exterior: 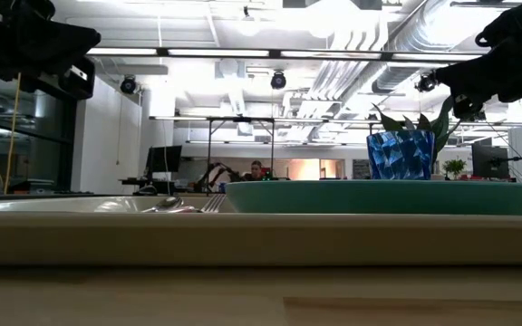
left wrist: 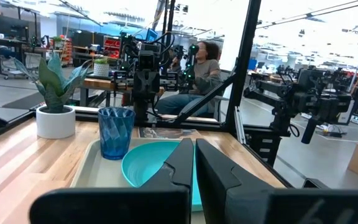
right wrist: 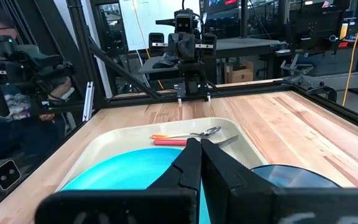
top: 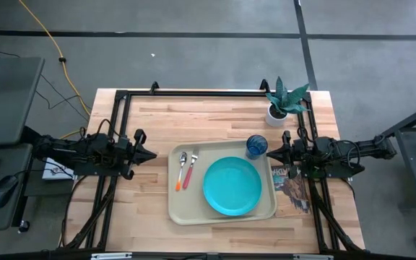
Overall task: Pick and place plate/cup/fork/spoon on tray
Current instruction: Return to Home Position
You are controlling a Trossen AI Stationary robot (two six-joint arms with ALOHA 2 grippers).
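Observation:
The beige tray [top: 186,211] lies in the middle of the table. On it lie the turquoise plate [top: 231,185], the dark-blue cup [top: 256,146] upright at its far right corner, and the orange-handled spoon [top: 180,170] beside the pink-handled fork [top: 190,169] at its left. My left gripper [top: 154,154] is shut and empty, left of the tray. My right gripper [top: 269,153] is shut and empty, just right of the cup. The cup [left wrist: 115,131] and plate [left wrist: 151,163] show in the left wrist view; the spoon [right wrist: 188,134] and fork [right wrist: 185,142] show in the right wrist view.
A white pot with a green plant [top: 282,101] stands at the far right. A printed picture card [top: 291,186] lies right of the tray. Dark frame rails run along both sides and the far edge. A person sits in the room beyond the table [left wrist: 199,68].

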